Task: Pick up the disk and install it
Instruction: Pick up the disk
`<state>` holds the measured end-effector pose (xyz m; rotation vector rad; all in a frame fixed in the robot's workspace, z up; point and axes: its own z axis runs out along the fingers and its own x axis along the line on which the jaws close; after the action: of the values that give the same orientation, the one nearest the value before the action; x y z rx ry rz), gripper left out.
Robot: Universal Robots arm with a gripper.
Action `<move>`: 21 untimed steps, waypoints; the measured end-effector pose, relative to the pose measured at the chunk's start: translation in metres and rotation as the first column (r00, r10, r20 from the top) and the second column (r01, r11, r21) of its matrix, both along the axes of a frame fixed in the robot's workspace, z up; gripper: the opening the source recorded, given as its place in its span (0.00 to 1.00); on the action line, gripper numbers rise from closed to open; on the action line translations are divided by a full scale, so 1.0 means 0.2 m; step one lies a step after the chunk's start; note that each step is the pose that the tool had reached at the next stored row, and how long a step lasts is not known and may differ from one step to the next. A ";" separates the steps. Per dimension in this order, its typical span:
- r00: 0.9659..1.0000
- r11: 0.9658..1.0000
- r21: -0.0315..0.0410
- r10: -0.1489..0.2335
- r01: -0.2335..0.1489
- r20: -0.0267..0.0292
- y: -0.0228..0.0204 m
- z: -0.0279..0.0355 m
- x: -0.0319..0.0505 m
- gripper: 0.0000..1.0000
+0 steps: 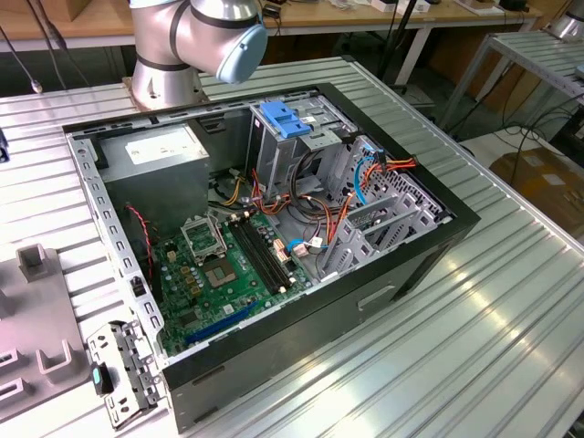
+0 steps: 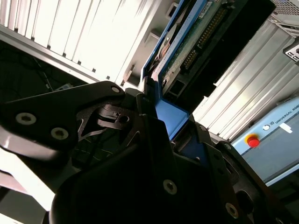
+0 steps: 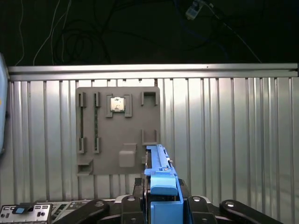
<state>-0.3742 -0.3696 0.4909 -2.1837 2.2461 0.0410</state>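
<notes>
disk [image 3: 158, 161] is clamped in the gripper [image 3: 162, 193], which is closed tight on its blue carrier end. in the first wrist view it's edge on, both faces hidden, long axis running straight out from the gripper, over the ribbed table [image 3: 224, 140] near a grey tray [image 3: 119, 140] with a chip [image 3: 117, 104]. second wrist view shows its green circuit-board side with connector pins, far end cut off, red button [image 2: 252, 141] beyond. exterior view: open computer case [image 1: 365, 306] lies on the table, arm base [image 1: 173, 55] at its far side. sticker print on the power supply [image 1: 160, 151] is too small to read.
</notes>
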 end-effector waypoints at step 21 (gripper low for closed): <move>1.000 1.000 0.000 0.000 0.000 0.000 -0.023 0.000 0.097 0.37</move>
<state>-0.3549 -0.3742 0.4909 -2.1836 2.2461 0.0410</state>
